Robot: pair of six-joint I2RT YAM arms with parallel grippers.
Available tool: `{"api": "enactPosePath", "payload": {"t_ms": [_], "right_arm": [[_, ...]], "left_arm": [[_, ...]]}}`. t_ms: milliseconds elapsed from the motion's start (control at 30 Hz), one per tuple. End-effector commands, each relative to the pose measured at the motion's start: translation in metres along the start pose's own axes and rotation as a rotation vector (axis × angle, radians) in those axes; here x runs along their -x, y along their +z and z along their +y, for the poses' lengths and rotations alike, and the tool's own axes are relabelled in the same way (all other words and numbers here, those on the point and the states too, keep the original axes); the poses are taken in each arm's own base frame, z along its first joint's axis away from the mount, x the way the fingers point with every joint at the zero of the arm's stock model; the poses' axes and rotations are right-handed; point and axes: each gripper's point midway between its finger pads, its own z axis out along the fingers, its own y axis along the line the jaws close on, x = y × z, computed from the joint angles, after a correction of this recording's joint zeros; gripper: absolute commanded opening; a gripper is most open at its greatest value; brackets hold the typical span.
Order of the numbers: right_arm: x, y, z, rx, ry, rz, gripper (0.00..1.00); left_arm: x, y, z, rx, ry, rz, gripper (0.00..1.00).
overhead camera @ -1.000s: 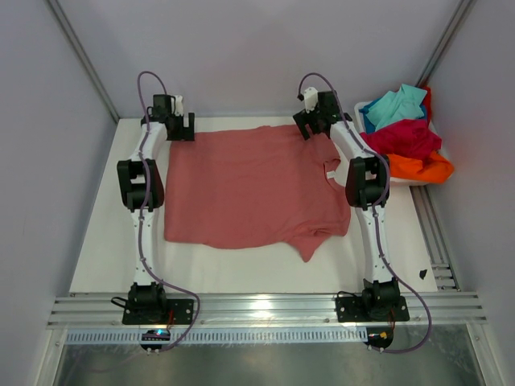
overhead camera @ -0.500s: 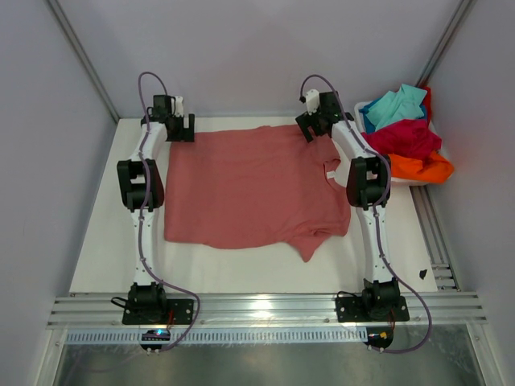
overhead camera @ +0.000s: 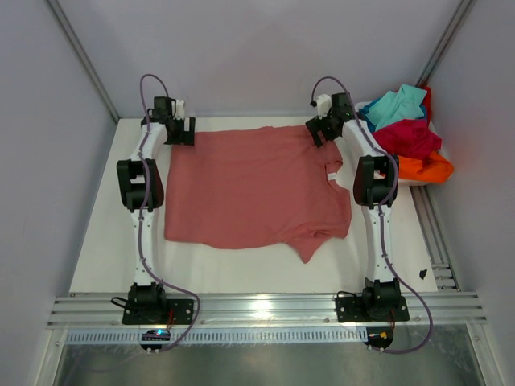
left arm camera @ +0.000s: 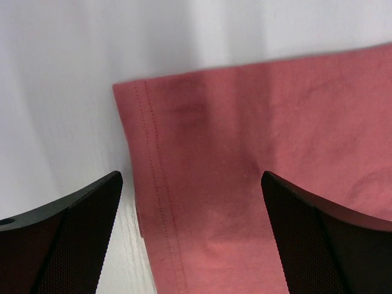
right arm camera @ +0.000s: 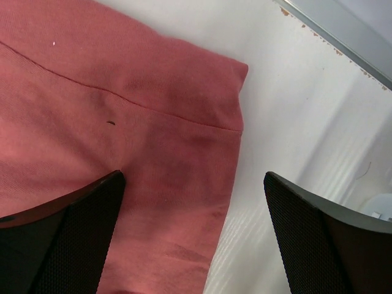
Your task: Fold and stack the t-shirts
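A salmon-pink t-shirt [overhead camera: 257, 185] lies spread flat on the white table, collar and small white label [overhead camera: 332, 174] toward the right. My left gripper [overhead camera: 183, 131] is open over the shirt's far left hem corner [left arm camera: 184, 153], jaws wide apart, holding nothing. My right gripper [overhead camera: 322, 129] is open over the far right sleeve corner [right arm camera: 202, 104], jaws wide apart, holding nothing. Turquoise [overhead camera: 396, 105], crimson [overhead camera: 406, 137] and orange [overhead camera: 422, 168] t-shirts lie heaped in a tub at the right.
The white plastic tub [overhead camera: 364, 106] stands at the table's far right, close to my right arm. Grey walls enclose the table on three sides. An aluminium rail [overhead camera: 265, 308] runs along the near edge. A small dark scrap [overhead camera: 423, 273] lies near the right rail.
My right gripper has shifted right and slightly nearer along the shirt's far edge. The left gripper and the shirt have hardly moved.
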Motion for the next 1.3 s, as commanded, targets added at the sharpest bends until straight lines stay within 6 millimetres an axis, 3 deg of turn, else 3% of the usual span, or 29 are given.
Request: {"api": "enactPosePath", "payload": {"t_ms": [0, 67, 200, 233, 267, 367, 400, 467, 500, 600, 767, 867, 1000, 1033, 1133, 1267], "right_arm": [[0.02, -0.028, 0.001, 0.03, -0.027, -0.023, 0.99], [0.013, -0.028, 0.009, 0.069, -0.026, -0.005, 0.99], [0.005, -0.029, 0.026, 0.157, -0.031, 0.016, 0.73], [0.003, -0.029, 0.03, 0.174, -0.031, 0.021, 0.6], [0.001, -0.029, 0.033, 0.191, -0.03, 0.025, 0.54], [-0.002, -0.028, 0.036, 0.201, -0.024, 0.035, 0.3], [-0.003, -0.029, 0.036, 0.203, -0.02, 0.038, 0.26], [-0.005, -0.028, 0.037, 0.205, -0.017, 0.044, 0.14], [-0.006, -0.028, 0.037, 0.203, -0.015, 0.047, 0.12], [-0.006, -0.029, 0.037, 0.2, -0.013, 0.047, 0.06], [0.011, -0.035, 0.022, 0.132, -0.016, 0.007, 0.03], [0.029, -0.052, 0.014, 0.104, -0.009, -0.036, 0.03], [0.056, -0.086, 0.014, 0.11, 0.01, -0.098, 0.03], [0.069, -0.104, 0.013, 0.109, 0.005, -0.132, 0.03], [0.079, -0.131, 0.015, 0.11, 0.007, -0.162, 0.03], [0.075, -0.148, 0.023, 0.141, -0.012, -0.154, 0.03]], "left_arm": [[0.04, -0.039, -0.006, -0.016, 0.019, -0.1, 0.96], [0.04, -0.039, -0.007, -0.021, 0.014, -0.1, 0.95], [0.036, -0.041, -0.007, -0.022, 0.02, -0.084, 0.86], [0.036, -0.041, -0.007, -0.024, 0.025, -0.082, 0.83], [0.035, -0.04, -0.008, -0.025, 0.029, -0.078, 0.81], [0.033, -0.039, -0.01, -0.038, 0.03, -0.074, 0.55], [0.034, -0.039, -0.01, -0.041, 0.029, -0.076, 0.42], [0.034, -0.037, -0.013, -0.053, 0.022, -0.078, 0.31], [0.033, -0.036, -0.013, -0.055, 0.019, -0.077, 0.19], [0.033, -0.035, -0.014, -0.063, 0.017, -0.076, 0.0], [0.041, -0.039, -0.011, -0.048, 0.032, -0.101, 0.0], [0.052, -0.054, -0.014, -0.061, 0.054, -0.13, 0.0], [0.056, -0.084, -0.022, -0.102, 0.091, -0.121, 0.0], [0.061, -0.098, -0.025, -0.112, 0.098, -0.133, 0.0], [0.061, -0.123, -0.034, -0.153, 0.122, -0.131, 0.0], [0.058, -0.147, -0.045, -0.206, 0.136, -0.116, 0.0]]}}
